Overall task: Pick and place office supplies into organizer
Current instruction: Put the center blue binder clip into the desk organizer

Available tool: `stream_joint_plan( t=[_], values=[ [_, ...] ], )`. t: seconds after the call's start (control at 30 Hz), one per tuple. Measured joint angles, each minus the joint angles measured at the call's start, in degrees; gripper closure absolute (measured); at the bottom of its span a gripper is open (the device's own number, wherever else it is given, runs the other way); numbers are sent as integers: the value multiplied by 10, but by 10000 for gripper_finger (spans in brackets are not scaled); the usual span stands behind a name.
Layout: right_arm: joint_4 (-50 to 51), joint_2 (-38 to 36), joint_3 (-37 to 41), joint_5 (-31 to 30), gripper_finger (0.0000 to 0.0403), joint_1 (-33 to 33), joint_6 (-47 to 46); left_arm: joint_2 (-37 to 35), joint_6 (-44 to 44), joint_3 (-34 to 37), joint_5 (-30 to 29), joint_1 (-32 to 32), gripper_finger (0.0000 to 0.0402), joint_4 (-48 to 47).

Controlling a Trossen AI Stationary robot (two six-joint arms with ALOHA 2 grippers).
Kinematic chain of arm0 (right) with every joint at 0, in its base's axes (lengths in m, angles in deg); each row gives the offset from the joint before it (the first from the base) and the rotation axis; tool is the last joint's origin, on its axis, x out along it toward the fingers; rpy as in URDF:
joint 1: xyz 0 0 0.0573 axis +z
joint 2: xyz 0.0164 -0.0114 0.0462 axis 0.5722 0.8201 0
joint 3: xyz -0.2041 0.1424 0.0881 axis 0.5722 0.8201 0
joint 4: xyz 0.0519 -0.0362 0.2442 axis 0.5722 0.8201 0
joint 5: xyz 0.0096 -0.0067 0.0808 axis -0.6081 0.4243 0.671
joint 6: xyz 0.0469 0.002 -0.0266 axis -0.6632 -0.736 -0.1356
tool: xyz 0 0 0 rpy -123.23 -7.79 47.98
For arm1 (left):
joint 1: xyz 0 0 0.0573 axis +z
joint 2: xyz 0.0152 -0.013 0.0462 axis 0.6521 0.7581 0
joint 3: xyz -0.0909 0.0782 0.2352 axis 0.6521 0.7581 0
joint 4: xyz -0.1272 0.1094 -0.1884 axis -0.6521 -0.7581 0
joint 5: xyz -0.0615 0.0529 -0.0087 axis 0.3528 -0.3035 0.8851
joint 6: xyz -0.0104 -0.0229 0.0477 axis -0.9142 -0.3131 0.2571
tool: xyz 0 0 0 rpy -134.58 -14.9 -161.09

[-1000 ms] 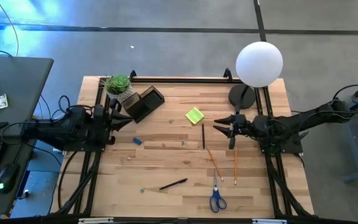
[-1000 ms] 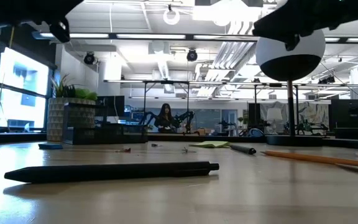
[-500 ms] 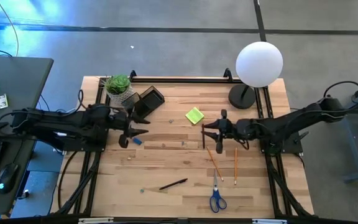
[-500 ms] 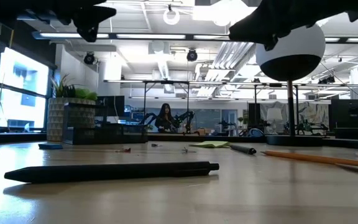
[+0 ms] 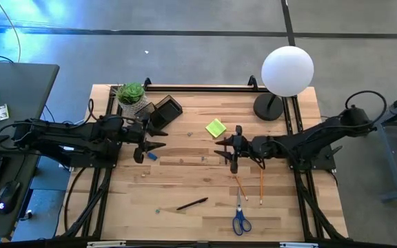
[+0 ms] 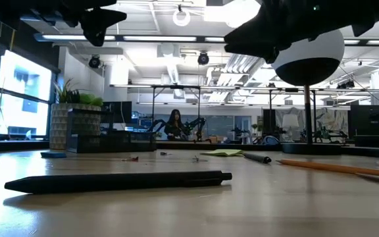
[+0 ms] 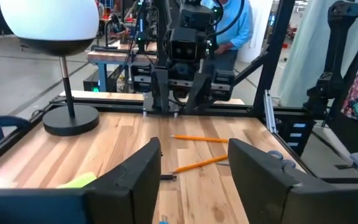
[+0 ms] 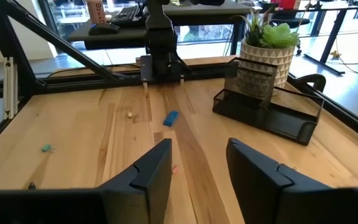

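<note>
— Progress check: what are you seeing from above?

— Nothing is sitting in the organizer (image 5: 161,114) yet, as far as you can tell. It is standing at the table's (image 5: 185,186) far left corner, beside the plant (image 5: 131,93). Every item is lying loose on the wood, so I judge the task barely begun.

— Where are your arms?

— Your left gripper (image 5: 148,147) is hovering just in front of the organizer, fingers spread wide and empty. Your right gripper (image 5: 224,152) is hanging over mid-table, near the sticky pad (image 5: 216,128), also gaping and carrying nothing.

— And what is waiting for you?

— The scissors (image 5: 240,219) are lying at the near edge. Two pencils (image 5: 238,184) are lying just past them and one pen (image 5: 192,204) to their left. The pad is resting toward the lamp (image 5: 288,69). The blue eraser (image 5: 152,156) is lying right by your left gripper. You are seeing two pens from overhead.

— Are the other cameras giving you more?

— The right wrist view is showing you the organizer's open mesh wall, which the overhead view is flattening. The low view is catching a second pen (image 6: 257,157) just right of the pad, where the overhead view is showing it partly hidden by your right gripper.
</note>
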Motion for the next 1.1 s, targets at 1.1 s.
stream_joint_plan(
  t=[1.1],
  values=[
    [6, 295, -128, 93, 222, -65, 30, 0, -5, 0, 0, 0, 268, -36]
  ],
)
